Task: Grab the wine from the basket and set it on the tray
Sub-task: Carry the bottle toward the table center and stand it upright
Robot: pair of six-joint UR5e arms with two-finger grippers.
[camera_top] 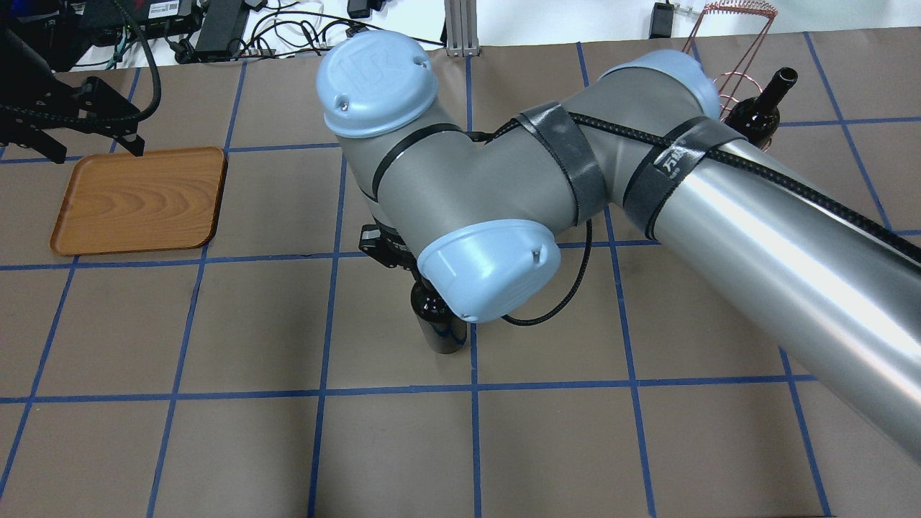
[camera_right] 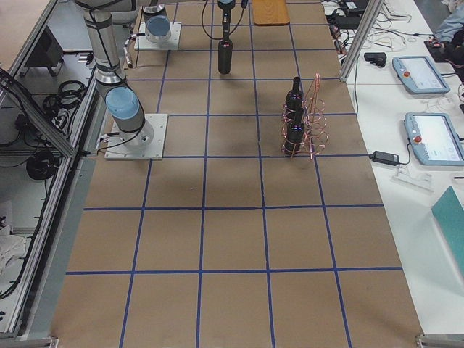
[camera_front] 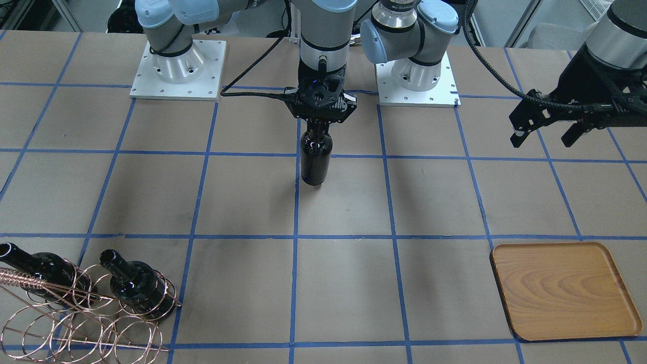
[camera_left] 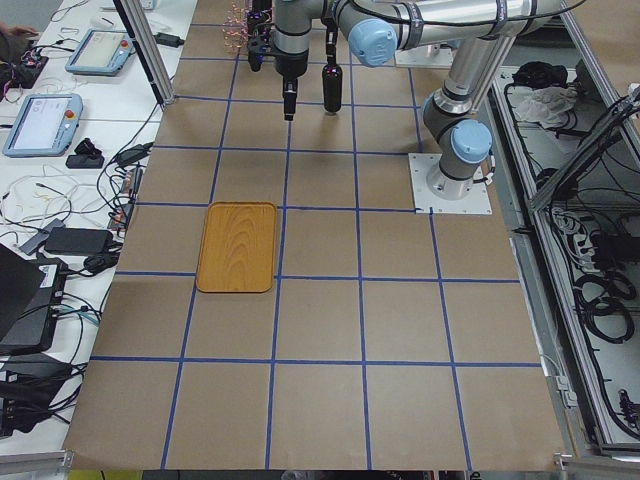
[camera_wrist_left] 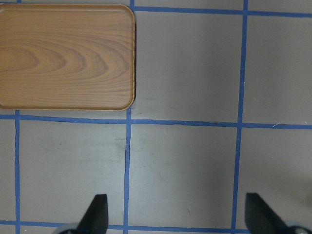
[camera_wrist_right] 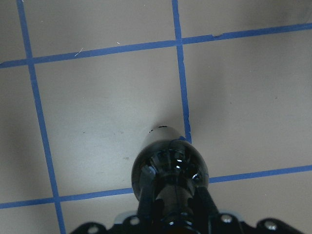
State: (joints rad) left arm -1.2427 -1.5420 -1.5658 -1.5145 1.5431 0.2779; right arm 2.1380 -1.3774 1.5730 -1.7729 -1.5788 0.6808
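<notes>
My right gripper (camera_front: 316, 127) is shut on the neck of a glossy black wine bottle (camera_front: 316, 163) and holds it upright at the middle of the table, its base at or just above the paper. The right wrist view shows the fingers (camera_wrist_right: 146, 187) on either side of the neck above the bottle's shoulders (camera_wrist_right: 169, 161). Two more bottles (camera_front: 135, 285) lie in the copper wire basket (camera_front: 86, 318). The wooden tray (camera_front: 563, 290) lies bare. My left gripper (camera_front: 542, 140) is open and empty, hovering beyond the tray; its fingers (camera_wrist_left: 96, 214) frame bare table next to the tray (camera_wrist_left: 66, 56).
The table is brown paper with a blue tape grid. The two arm bases (camera_front: 178, 71) stand on white plates at the robot's side. The right arm's big elbow (camera_top: 460, 208) hides much of the table middle in the overhead view. The basket (camera_top: 734, 43) and tray (camera_top: 140, 201) are at opposite ends.
</notes>
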